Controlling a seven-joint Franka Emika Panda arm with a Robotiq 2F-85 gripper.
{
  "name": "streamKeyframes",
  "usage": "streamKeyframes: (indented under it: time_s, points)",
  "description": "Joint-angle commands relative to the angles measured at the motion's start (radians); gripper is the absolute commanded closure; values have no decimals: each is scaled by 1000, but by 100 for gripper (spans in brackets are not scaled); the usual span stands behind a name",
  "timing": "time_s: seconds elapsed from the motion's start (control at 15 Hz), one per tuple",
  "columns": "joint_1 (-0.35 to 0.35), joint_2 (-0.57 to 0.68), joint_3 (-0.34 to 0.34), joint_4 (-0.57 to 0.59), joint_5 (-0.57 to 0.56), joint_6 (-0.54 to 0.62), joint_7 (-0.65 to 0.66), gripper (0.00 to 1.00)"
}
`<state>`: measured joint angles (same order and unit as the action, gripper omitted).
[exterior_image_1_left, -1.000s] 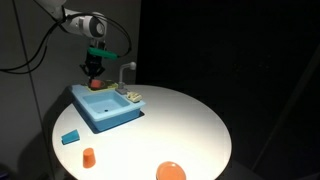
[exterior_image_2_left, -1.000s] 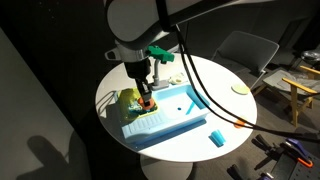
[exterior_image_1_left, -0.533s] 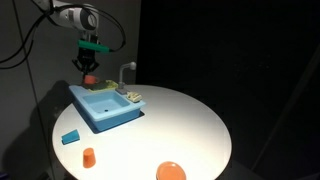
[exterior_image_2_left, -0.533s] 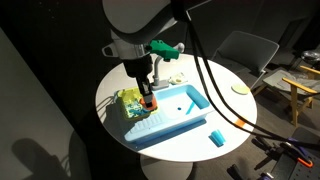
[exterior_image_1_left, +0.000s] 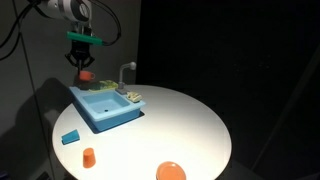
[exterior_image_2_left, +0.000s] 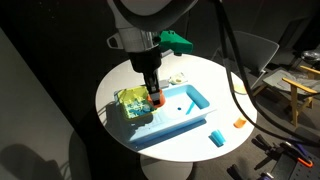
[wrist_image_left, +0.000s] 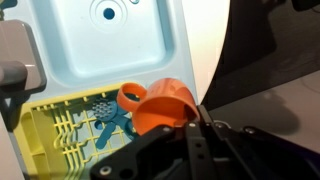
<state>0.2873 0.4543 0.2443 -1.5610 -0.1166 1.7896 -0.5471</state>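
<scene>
My gripper (exterior_image_1_left: 84, 66) is shut on the rim of an orange cup (exterior_image_1_left: 87, 75) and holds it in the air above the back corner of the blue toy sink (exterior_image_1_left: 105, 108). In an exterior view the gripper (exterior_image_2_left: 152, 88) hangs with the cup (exterior_image_2_left: 157, 100) over the yellow dish rack (exterior_image_2_left: 130, 103) beside the sink basin (exterior_image_2_left: 178, 108). The wrist view shows the cup (wrist_image_left: 158, 108) tilted, pinched by the gripper (wrist_image_left: 188, 124), with the rack (wrist_image_left: 55, 140) and a blue utensil below it.
On the round white table (exterior_image_1_left: 185, 125) are a grey faucet (exterior_image_1_left: 122, 72), a blue cup on its side, a small orange cup (exterior_image_1_left: 88, 156) and an orange bowl (exterior_image_1_left: 170, 171). A chair (exterior_image_2_left: 240, 50) stands beyond the table's far edge.
The arm has risen with the orange cup in the gripper, from just above the sink's edge to well above it. Nothing on the table has moved.
</scene>
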Motion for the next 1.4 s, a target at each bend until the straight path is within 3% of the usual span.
streamKeyframes:
  time_s: [0.0, 1.33]
  points:
    - [-12, -98, 11, -116, 7, 44, 85, 98]
    - [-36, -451, -1, -499, 54, 199, 365, 98]
